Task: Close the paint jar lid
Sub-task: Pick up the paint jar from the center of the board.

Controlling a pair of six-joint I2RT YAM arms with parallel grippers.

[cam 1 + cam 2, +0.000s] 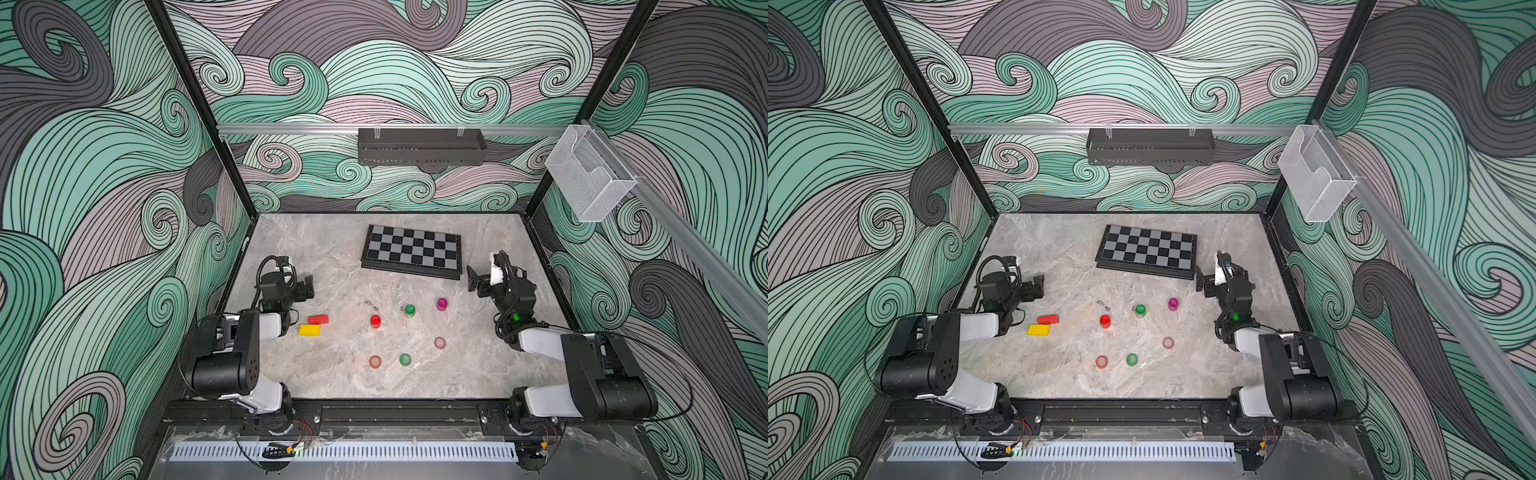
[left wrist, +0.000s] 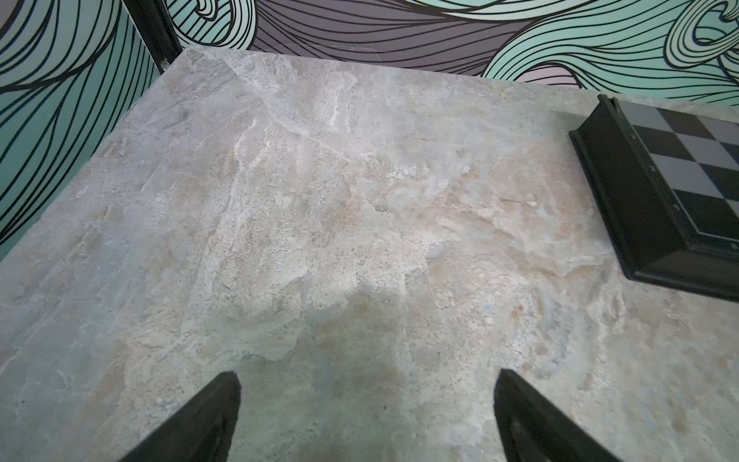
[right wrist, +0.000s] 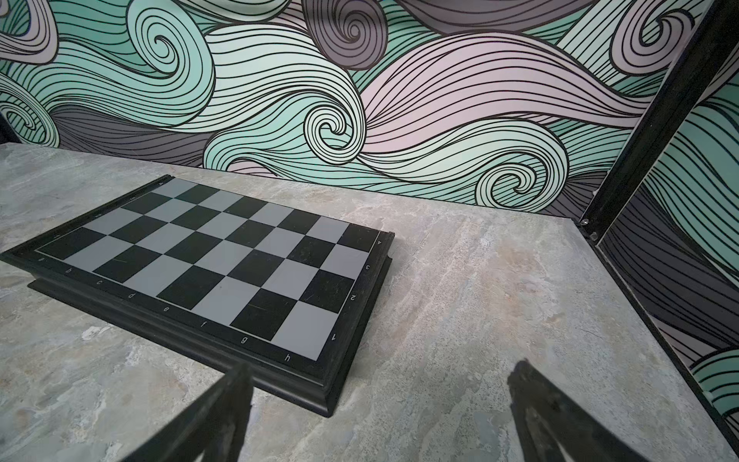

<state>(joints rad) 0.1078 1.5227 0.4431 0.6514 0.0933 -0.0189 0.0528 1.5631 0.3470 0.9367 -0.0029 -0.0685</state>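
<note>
Hovering, both empty: L gripper (image 2: pixel 366 384) fingers (image 2: pixel 208 420) spread wide over table (image 2: pixel 320 200); R gripper (image 3: pixel 380 372) spread too, chessboard (image 3: pixel 224 260) corner just beside tips. Paint jars (image 1: pixel 375 321), lids (image 1: pixel 375 362) well apart from both.

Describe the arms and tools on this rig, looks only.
The left arm and right arm match: chunky black joint housings, white link shells. A black cable loops at each wrist, near a lit green light. The left tool and right tool are black; their fingers taper to blunt tips.
</note>
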